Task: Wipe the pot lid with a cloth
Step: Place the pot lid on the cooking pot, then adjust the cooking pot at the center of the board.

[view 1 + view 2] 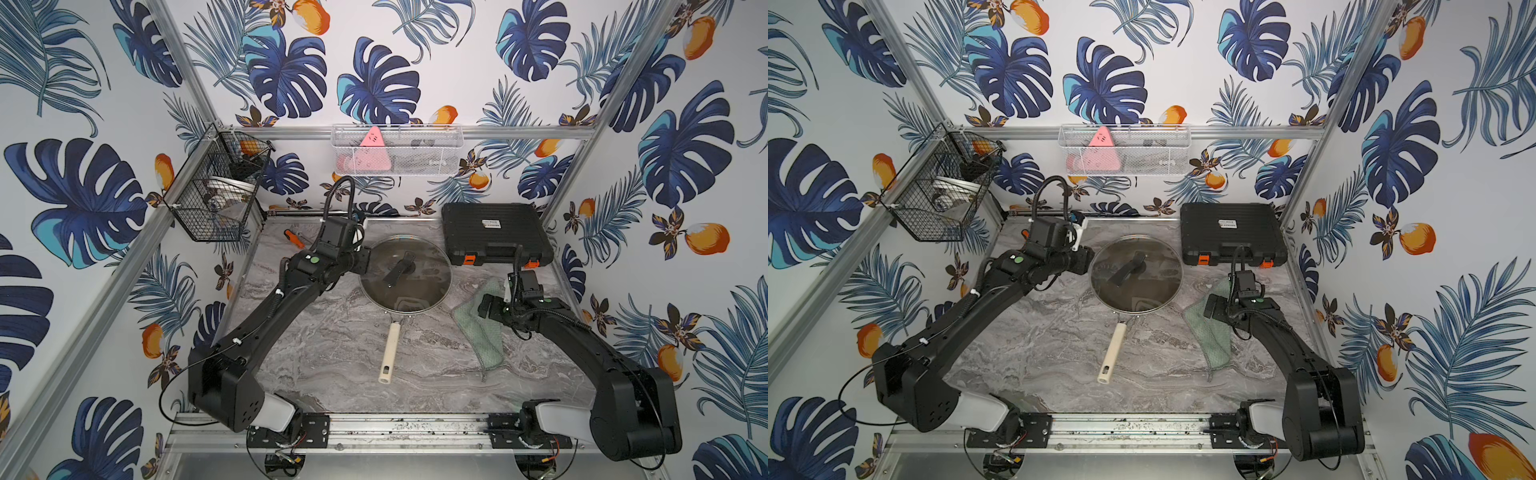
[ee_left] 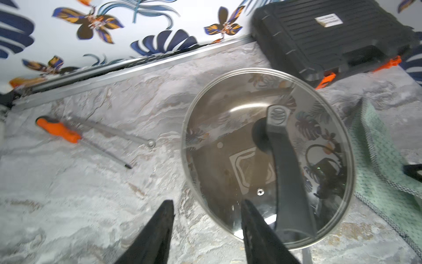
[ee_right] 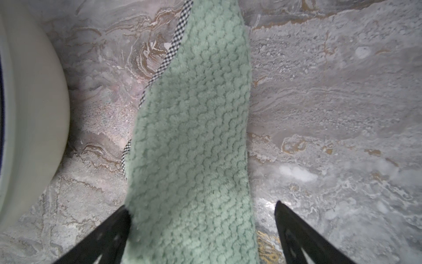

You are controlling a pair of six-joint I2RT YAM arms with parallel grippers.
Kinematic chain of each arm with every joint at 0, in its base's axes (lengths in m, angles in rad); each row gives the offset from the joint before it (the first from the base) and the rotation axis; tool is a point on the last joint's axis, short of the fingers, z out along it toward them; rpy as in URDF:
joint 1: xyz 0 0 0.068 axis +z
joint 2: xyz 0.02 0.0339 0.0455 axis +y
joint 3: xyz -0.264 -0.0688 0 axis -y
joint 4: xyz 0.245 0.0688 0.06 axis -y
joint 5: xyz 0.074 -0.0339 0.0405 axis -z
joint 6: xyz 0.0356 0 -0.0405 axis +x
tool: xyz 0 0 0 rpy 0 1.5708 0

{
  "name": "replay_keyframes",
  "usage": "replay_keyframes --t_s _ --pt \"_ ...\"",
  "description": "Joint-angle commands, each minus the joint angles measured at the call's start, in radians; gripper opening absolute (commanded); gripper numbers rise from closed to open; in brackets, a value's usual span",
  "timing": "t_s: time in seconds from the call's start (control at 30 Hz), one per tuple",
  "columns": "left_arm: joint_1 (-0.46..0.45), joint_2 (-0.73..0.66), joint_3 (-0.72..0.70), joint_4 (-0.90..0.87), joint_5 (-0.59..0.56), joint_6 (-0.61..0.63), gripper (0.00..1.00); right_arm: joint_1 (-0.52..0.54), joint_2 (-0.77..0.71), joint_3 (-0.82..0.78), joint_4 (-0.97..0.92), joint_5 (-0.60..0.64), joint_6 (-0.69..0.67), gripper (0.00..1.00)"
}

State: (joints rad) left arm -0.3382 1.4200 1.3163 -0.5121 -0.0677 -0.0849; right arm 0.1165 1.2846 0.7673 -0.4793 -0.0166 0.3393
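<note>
1. Pot lid: round glass, metal rim; sits on pan, mid-table.
2. Cloth: green, nubbly, rumpled beside lid.
3. Left claw: parted, empty, at lid's rim.
4. Right claw: spread wide, straddling cloth.

both top views: high at the front, looking down and back over the grey marbled tabletop to the leaf-patterned rear wall; near-identical fields. left wrist view: low, oblique, close to the round glass pot lid with metal rim and black handle, shared with both top views. right wrist view: very near, steeply down on the pale green textured cloth; left wrist view catches its edge.
</note>
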Motion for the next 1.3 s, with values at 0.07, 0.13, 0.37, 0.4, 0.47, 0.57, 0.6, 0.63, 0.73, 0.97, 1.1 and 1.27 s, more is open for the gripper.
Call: replay_keyframes --t_s 0.07,0.13,0.37,0.4,0.47,0.57,0.6,0.63,0.73,0.97,1.1,1.27 --pt "0.033 -0.048 -0.127 0.033 0.012 -0.064 0.18 0.0 0.001 -0.001 0.025 -0.016 -0.004 1.0" --pt "0.033 -0.049 -0.173 0.034 0.026 -0.108 0.02 0.0 0.004 0.004 0.017 -0.022 -0.009 1.0" --pt "0.025 -0.164 -0.418 0.111 0.132 -0.263 0.0 0.0 -0.005 -0.003 0.021 -0.03 -0.01 1.0" --pt "0.018 -0.197 -0.46 0.136 0.161 -0.288 0.0 0.0 0.0 -0.001 0.022 -0.031 -0.01 1.0" --pt "-0.01 -0.259 -0.532 0.175 0.2 -0.325 0.0 0.0 0.007 -0.001 0.024 -0.031 -0.009 1.0" --pt "-0.09 -0.323 -0.594 0.197 0.196 -0.362 0.0 0.0 0.011 -0.001 0.03 -0.034 -0.006 1.0" --pt "-0.122 -0.335 -0.603 0.191 0.188 -0.364 0.0 0.001 0.014 0.001 0.029 -0.035 -0.008 1.0" --pt "-0.153 -0.342 -0.609 0.183 0.182 -0.368 0.0 0.0 0.018 0.003 0.027 -0.033 -0.009 1.0" --pt "-0.232 -0.37 -0.639 0.177 0.166 -0.407 0.0 0.0 0.018 0.001 0.027 -0.03 -0.008 1.0" --pt "-0.358 -0.43 -0.716 0.186 0.096 -0.49 0.0 0.001 0.013 0.001 0.025 -0.028 -0.01 1.0" --pt "-0.42 -0.406 -0.736 0.225 0.084 -0.512 0.0 0.0 0.012 -0.002 0.027 -0.03 -0.008 1.0" --pt "-0.506 -0.343 -0.724 0.27 0.06 -0.528 0.0 0.0 0.004 -0.004 0.024 -0.029 -0.011 1.0"
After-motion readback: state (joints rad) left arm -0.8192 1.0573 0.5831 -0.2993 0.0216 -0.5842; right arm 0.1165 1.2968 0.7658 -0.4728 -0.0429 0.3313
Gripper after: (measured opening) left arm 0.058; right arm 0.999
